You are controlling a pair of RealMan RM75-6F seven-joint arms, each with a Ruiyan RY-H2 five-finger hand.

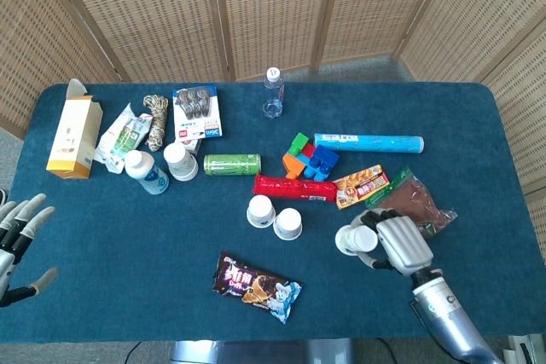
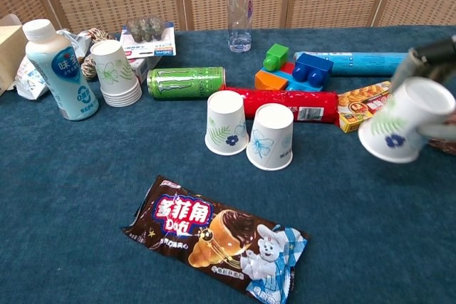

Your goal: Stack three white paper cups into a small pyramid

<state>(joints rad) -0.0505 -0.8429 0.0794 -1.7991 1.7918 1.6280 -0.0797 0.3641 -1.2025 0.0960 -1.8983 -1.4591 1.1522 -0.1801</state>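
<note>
Two white paper cups with flower prints stand upside down side by side mid-table, the left cup (image 1: pixel 259 210) (image 2: pixel 226 122) touching the right cup (image 1: pixel 288 223) (image 2: pixel 271 136). My right hand (image 1: pixel 395 242) (image 2: pixel 434 80) grips a third cup (image 1: pixel 352 240) (image 2: pixel 402 119), lifted off the cloth and tilted, to the right of the pair. A stack of spare cups (image 1: pixel 180 161) (image 2: pixel 117 73) stands at the left. My left hand (image 1: pixel 19 236) hangs open at the table's left edge, holding nothing.
A chocolate wafer packet (image 1: pixel 256 287) (image 2: pixel 217 236) lies in front of the pair. Behind them lie a red tube (image 2: pixel 288 104), a green can (image 2: pixel 187 82), toy blocks (image 2: pixel 293 70), a blue tube (image 2: pixel 370 63) and snack packets (image 1: pixel 362 186). Bottles (image 2: pixel 57 69) and boxes stand at the left.
</note>
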